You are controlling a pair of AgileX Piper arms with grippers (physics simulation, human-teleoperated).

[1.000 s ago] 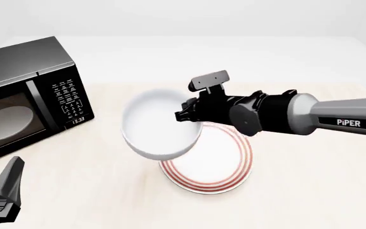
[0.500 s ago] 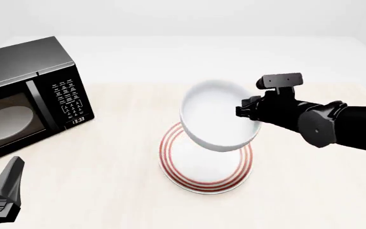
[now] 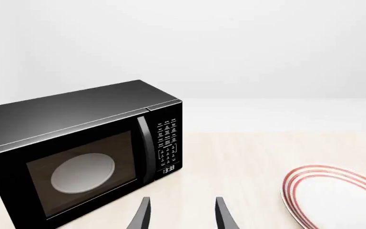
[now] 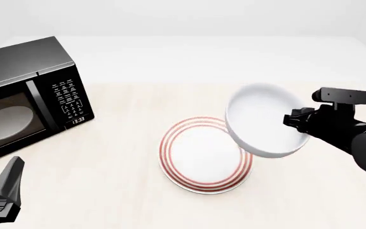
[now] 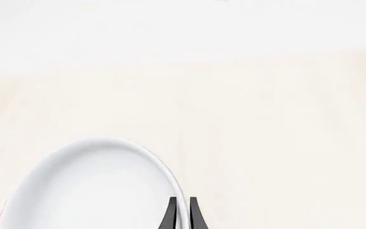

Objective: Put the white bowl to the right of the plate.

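Note:
The white bowl (image 4: pixel 266 123) hangs tilted in the air, above the right edge of the red-ringed plate (image 4: pixel 199 157) and the table beside it. My right gripper (image 4: pixel 293 119) is shut on the bowl's right rim. In the right wrist view the bowl (image 5: pixel 91 188) fills the lower part and the right gripper (image 5: pixel 181 214) pinches its rim between its thin fingers. My left gripper (image 4: pixel 2 193) rests at the front left corner, far from both. The left wrist view shows the left gripper (image 3: pixel 181 215) open with nothing between its fingers, and the plate (image 3: pixel 339 195) off to one side.
A black microwave (image 4: pixel 24 93) stands at the back left of the table, door closed, with a pale turntable behind the glass; it also shows in the left wrist view (image 3: pixel 84 152). Bare light wood table (image 4: pixel 323 191) lies right of the plate.
My right arm carried the bowl rightward, from left of the plate, across it, to above the plate's right edge. The left arm has not moved.

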